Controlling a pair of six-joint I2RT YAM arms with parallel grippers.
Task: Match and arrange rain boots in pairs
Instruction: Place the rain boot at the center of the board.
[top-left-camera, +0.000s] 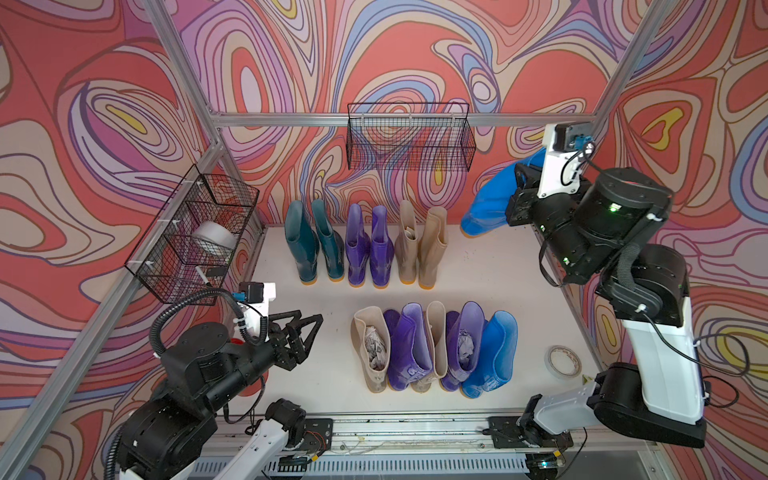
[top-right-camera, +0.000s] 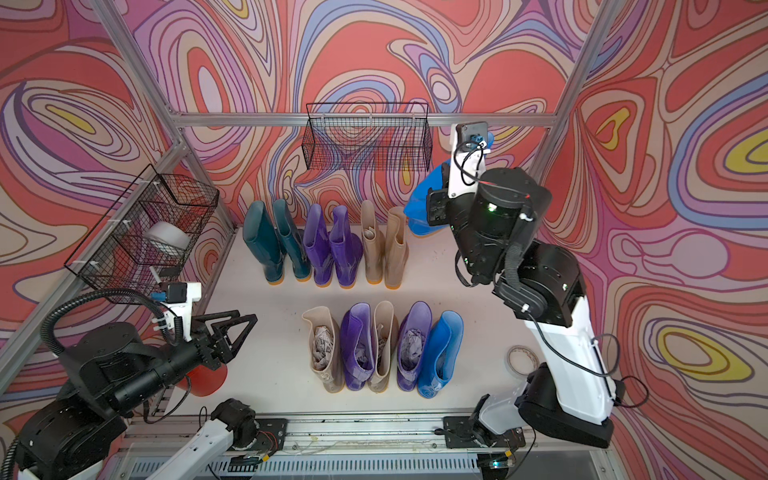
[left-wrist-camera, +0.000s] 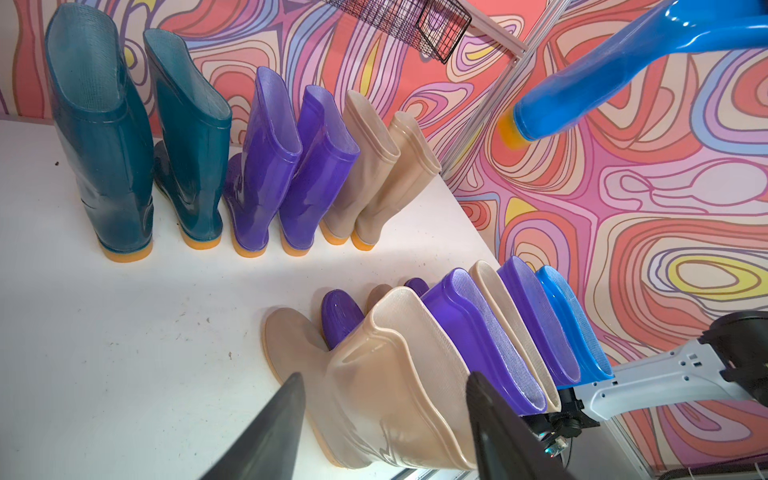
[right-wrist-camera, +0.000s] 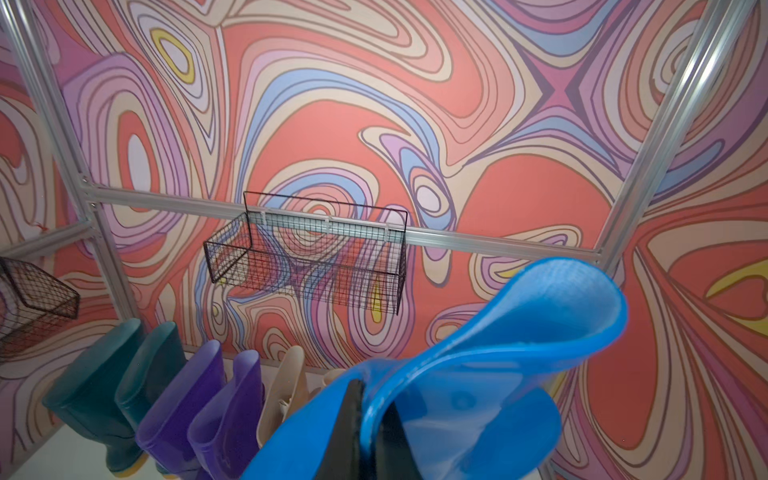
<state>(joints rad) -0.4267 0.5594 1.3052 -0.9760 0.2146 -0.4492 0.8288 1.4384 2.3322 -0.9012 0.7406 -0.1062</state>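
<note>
Fingers (right-wrist-camera: 347, 432) of the right gripper (right-wrist-camera: 370, 434) are clamped together on the top rim of a bright blue glossy rubber rain boot (right-wrist-camera: 478, 365). This boot hangs tilted at the far right, just beside the far row, its orange sole lowest. The left wrist view shows it clear of the white table (top-left-camera: 498, 282). Fingers (left-wrist-camera: 274, 436) of the left gripper (left-wrist-camera: 384, 376) stand apart and hold nothing. That gripper hovers at the near left, aimed at the near row; both top views show it short of contact.

Far row, left to right, upright with heels toward the near edge: two teal rubber boots (top-left-camera: 301, 249), two purple rubber boots (top-left-camera: 357, 249), two beige rubber boots (top-left-camera: 432, 249), matched by colour.

Near row, left to right, pressed side by side: a paper-stuffed beige boot (top-left-camera: 372, 349), a left purple boot (top-left-camera: 409, 353), a middle beige boot (top-left-camera: 436, 332), a right purple boot (top-left-camera: 467, 349) holding paper, and a second bright blue boot (top-left-camera: 492, 353) at the right end. Colours here alternate.

A roll of pale tape (top-left-camera: 549, 362) lies flat on the table near the right arm's base. A black wire basket (top-left-camera: 411, 153) hangs on the far rail.
</note>
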